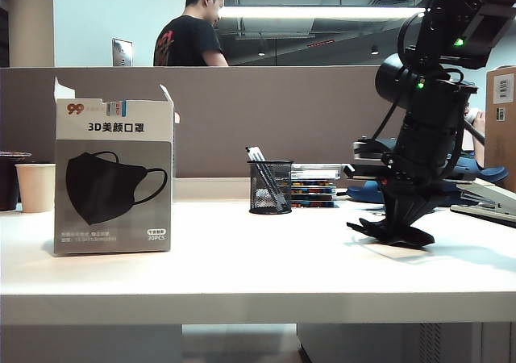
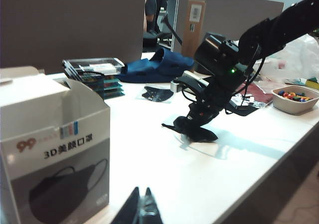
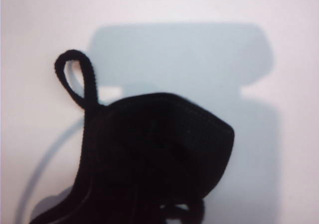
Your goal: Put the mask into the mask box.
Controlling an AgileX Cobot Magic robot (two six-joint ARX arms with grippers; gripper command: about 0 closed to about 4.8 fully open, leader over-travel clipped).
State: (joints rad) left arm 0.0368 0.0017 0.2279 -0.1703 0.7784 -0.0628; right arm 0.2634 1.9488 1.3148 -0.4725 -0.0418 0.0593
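1. Landmark: the mask box, standing upright on the white table at the left of the exterior view, top flaps up and its mouth open.
2. The mask lies flat on the table well to the right of the mask box, past the mesh pen holder. In the right wrist view it fills the lower frame, with one ear loop curling free onto the tabletop.
3. Right gripper: down on the mask, well apart from the mask box. Jaws drawn together; they look pinched onto the fabric, though the fingertips merge with the black cloth and the exact contact cannot be made out.
4. Left gripper: held up well above the table, away from the mask box, jaws closed tight and nothing between them.
5. Handling, as a judgement: very light, soft and limp, so it will sag and fold when lifted. Not fragile, not slippery. The loops will dangle and could snag on a flap of the mask box.
6. Where to take hold, as a judgement: the folded body near its middle or along the stiffer folded edge, not a loop, so it hangs compact enough to drop through the open top.
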